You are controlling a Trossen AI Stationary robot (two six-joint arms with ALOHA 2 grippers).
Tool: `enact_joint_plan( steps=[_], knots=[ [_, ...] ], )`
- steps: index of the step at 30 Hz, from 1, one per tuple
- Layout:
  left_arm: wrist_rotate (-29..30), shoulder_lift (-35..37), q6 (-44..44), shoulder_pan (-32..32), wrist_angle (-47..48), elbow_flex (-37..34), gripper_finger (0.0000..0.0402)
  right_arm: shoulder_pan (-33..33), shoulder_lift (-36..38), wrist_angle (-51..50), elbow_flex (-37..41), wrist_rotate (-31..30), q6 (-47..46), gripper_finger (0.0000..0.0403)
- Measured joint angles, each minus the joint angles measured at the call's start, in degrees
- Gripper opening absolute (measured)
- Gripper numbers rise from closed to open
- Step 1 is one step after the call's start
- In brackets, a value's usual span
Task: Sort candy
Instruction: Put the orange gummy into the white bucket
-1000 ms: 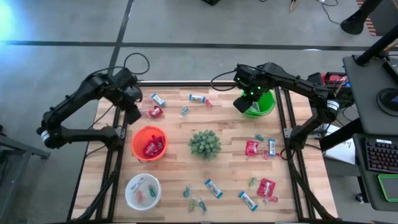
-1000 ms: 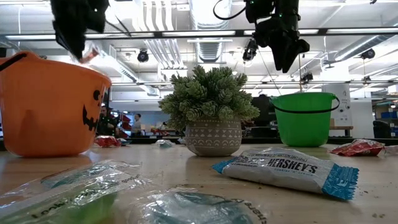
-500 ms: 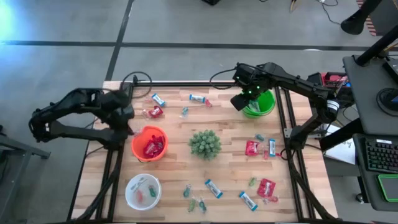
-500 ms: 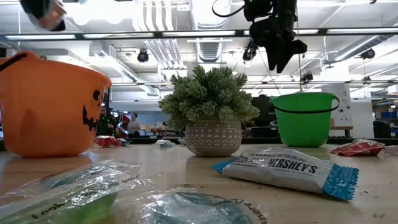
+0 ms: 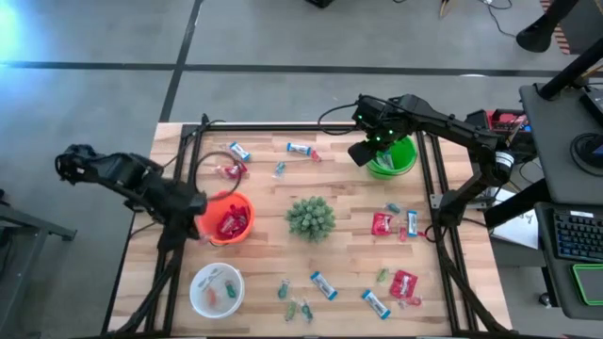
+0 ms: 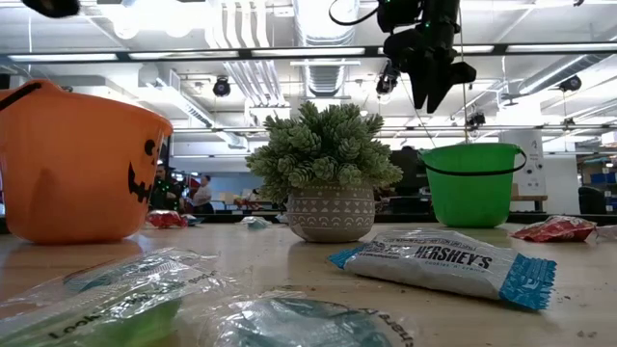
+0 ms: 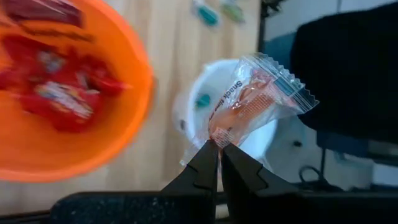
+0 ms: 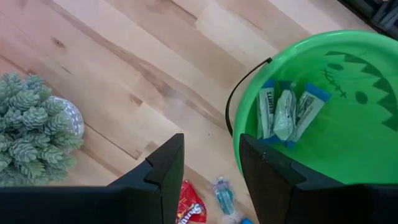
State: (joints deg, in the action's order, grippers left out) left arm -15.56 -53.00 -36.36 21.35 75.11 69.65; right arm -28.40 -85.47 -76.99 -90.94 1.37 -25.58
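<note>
Now left pincer (image 7: pixel 219 149) pinches a clear-wrapped candy (image 7: pixel 252 96); right pincer (image 8: pixel 211 158) hangs open, empty.

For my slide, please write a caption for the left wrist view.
Left gripper pinches a clear candy packet near the orange bowl.

Plant (image 5: pixel 310 217) between buckets (candy (image 5: pixel 323 284) around).

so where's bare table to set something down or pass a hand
Bare wood lies between the orange bucket and the plant, and from the plant back toward the green bucket. The strip between the white bowl and the nearest teal pieces is also free. Crowded: the front right, with red packets and bars, and the far left edge by the blue bar.
</note>
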Motion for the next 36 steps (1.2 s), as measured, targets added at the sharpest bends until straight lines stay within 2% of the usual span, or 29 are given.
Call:
enact_joint_plan(
  steps=[7,15,24,30,36],
  knots=[
    [4.63,-2.75,-8.43,13.15,-6.13,0.00,0.0000,0.00,0.00,-0.04,0.00,0.02,-0.49,0.0146],
    [5.87,-8.92,-11.83,20.80,-11.70,0.00,0.0000,0.00,0.00,-0.04,0.00,0.13,-1.90,0.0146],
    [3.06,-13.24,-14.28,22.24,-22.46,0.00,0.0000,0.00,0.00,-0.50,0.00,0.74,-1.41,0.0146],
    [3.03,-13.68,-17.14,22.24,-20.19,0.00,0.0000,0.02,0.00,-0.70,-0.02,4.29,-0.72,0.0146],
    [3.63,-13.65,-20.24,22.24,-17.08,0.00,0.0000,0.02,0.00,-0.69,0.00,4.68,-0.63,0.0146]
  ],
)
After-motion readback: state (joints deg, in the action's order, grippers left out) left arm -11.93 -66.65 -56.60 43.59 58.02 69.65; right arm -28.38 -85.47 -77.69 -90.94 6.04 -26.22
